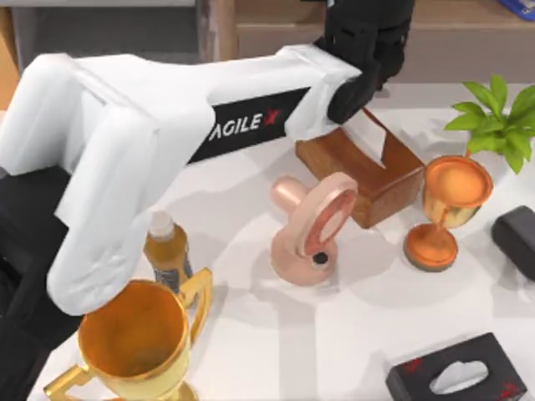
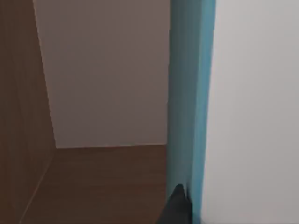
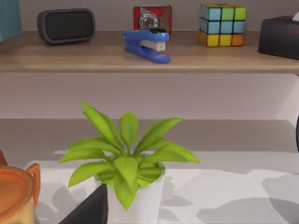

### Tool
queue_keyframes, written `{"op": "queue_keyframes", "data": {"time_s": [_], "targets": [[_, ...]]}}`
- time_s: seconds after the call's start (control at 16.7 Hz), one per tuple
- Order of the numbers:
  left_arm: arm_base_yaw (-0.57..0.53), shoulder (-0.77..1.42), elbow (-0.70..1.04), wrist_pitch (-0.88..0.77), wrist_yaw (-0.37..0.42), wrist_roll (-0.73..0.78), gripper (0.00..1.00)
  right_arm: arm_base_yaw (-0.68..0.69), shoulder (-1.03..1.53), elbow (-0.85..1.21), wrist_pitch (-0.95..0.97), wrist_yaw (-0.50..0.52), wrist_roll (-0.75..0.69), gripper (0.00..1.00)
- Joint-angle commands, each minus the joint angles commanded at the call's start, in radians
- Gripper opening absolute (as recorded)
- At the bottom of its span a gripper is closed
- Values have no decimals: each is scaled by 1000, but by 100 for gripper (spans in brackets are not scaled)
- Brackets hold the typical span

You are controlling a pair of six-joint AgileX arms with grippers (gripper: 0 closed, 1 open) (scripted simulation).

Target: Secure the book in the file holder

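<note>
Turquoise book (image 2: 191, 107) upright against the file holder's grey wall (image 2: 107, 74); left tool (image 1: 361, 63) mostly hidden, grip unclear.

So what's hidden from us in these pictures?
- Top view: the left pincer has its fingers masked by its own black body.
- Left wrist view: the book is cut by the edges; whether the fingers clamp it is unclear.
- Right wrist view: the plant blocks the table behind.

Matt turquoise book (image 2: 191, 93) cover, flat grey file holder (image 2: 107, 74) walls, wood-grain base, glossy golden trophy (image 1: 134, 338).
</note>
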Motion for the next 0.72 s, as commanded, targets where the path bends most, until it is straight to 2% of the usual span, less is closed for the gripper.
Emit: {"op": "queue_keyframes", "data": {"time_s": [0.3, 0.72], "targets": [[-19, -193, -249, 1, 73, 209, 0, 0, 0, 0, 0, 0, 0, 100], [-24, -576, -753, 18, 220, 623, 0, 0, 0, 0, 0, 0, 0, 100]]}}
